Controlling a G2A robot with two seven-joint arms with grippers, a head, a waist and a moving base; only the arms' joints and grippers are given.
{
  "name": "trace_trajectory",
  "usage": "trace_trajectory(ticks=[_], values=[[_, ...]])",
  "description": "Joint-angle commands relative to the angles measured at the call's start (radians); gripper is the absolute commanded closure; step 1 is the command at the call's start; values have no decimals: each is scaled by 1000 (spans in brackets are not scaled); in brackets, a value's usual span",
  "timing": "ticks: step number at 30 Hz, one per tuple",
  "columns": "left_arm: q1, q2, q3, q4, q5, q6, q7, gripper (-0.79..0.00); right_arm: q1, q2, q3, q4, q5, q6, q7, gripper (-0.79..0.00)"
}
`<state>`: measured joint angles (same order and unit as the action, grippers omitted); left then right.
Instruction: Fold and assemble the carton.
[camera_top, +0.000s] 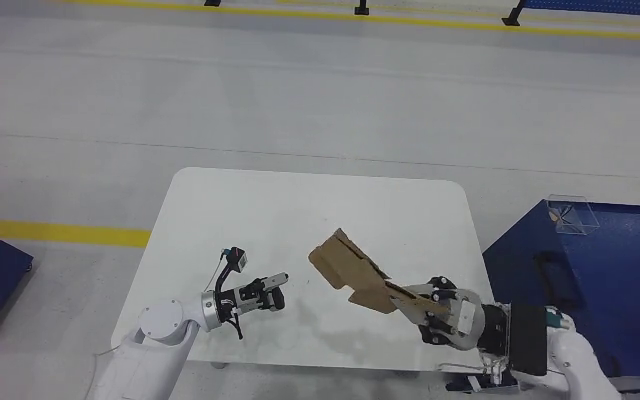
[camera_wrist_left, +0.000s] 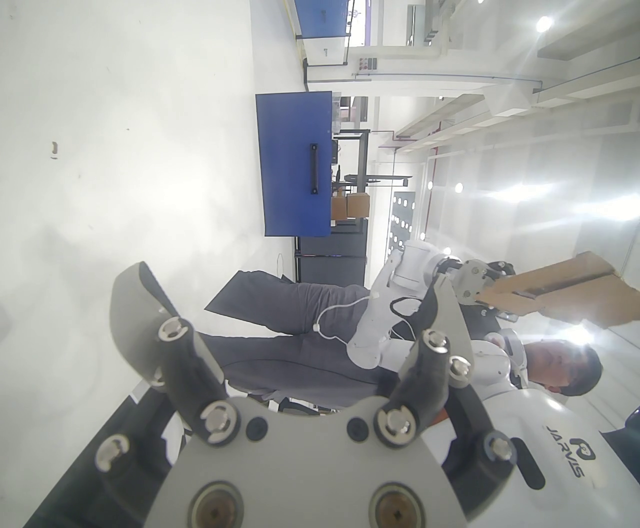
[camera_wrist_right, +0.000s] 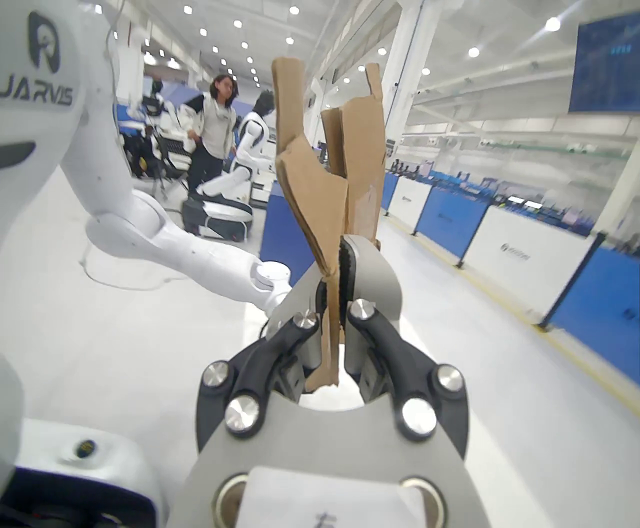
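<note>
Top view, right end effector (camera_top: 408, 293) gripping carton (camera_top: 345, 266)

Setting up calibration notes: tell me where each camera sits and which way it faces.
Top: above the arms, looking down at the table; both arms show, the right holding the carton.
Left wrist: on the left wrist, looking past its open jaws across at the right arm and carton.
Right wrist: on the right wrist, looking along its jaws, shut on the carton, with the left arm behind.
Shared: all three show the carton.
</note>
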<state>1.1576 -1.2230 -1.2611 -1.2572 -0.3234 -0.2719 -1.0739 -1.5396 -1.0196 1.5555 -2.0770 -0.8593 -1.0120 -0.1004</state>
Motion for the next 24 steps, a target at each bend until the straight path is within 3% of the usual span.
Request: trace_trajectory(ticks=[1, 4, 13, 15, 17, 20, 24], values=[[0, 0, 0, 0, 0, 0, 0, -785, 43, 22, -58, 93, 259, 0, 146, 0], [0, 0, 0, 0, 0, 0, 0, -785, 79, 41, -115, 171, 451, 0, 258, 0], [1, 0, -1, -5, -3, -2, 3, -785, 79, 41, -115, 171, 451, 0, 258, 0], [4, 6, -29, -45, 18, -65, 24, -785, 79, 41, -115, 171, 451, 0, 258, 0], [16, 19, -69, -104, 147, -167, 79, -785, 68, 40, -133, 183, 489, 15, 256, 0], [72, 31, -129, -220, 283, -308, 196, -785, 79, 50, -225, 247, 785, 79, 389, 0], [135, 41, -159, -325, 325, -420, 220, -785, 178, 75, -293, 329, 1254, 258, 773, 0]])
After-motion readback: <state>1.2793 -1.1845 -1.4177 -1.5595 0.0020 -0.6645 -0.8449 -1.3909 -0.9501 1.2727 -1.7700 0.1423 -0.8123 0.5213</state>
